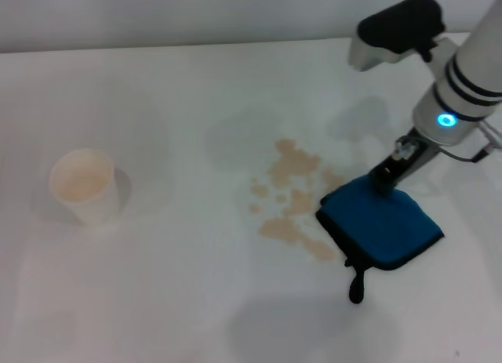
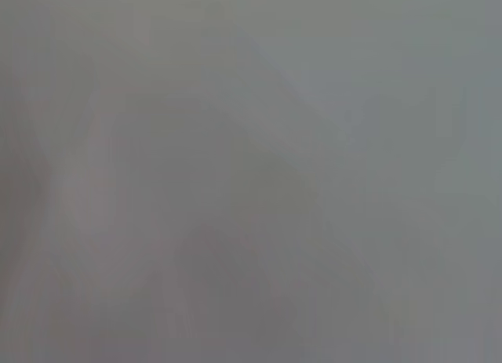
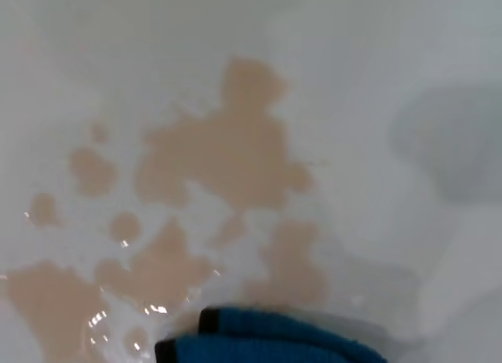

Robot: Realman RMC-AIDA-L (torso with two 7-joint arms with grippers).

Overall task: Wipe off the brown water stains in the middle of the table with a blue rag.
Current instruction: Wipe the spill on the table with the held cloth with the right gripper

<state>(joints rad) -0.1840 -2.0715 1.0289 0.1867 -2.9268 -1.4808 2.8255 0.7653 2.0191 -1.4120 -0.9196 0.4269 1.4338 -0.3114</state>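
though partly hidden, end effector [image 1: 390,173] on blue rag [image 1: 382,222]

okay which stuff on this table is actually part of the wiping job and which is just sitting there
Part of the job:
blue rag
brown water stains
table
right pincer, on the rag's far edge

Just sitting there:
white paper cup, off to the left

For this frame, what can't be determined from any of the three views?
1. Right gripper: its tip meets the blue rag in the head view, but its fingers are too small to tell open from shut; the right wrist view shows none.
2. Left gripper: outside the head view; the left wrist view is a featureless grey blur.
3. Brown water stains under the rag: hidden by the cloth.
4. Paper cup: contents unclear.
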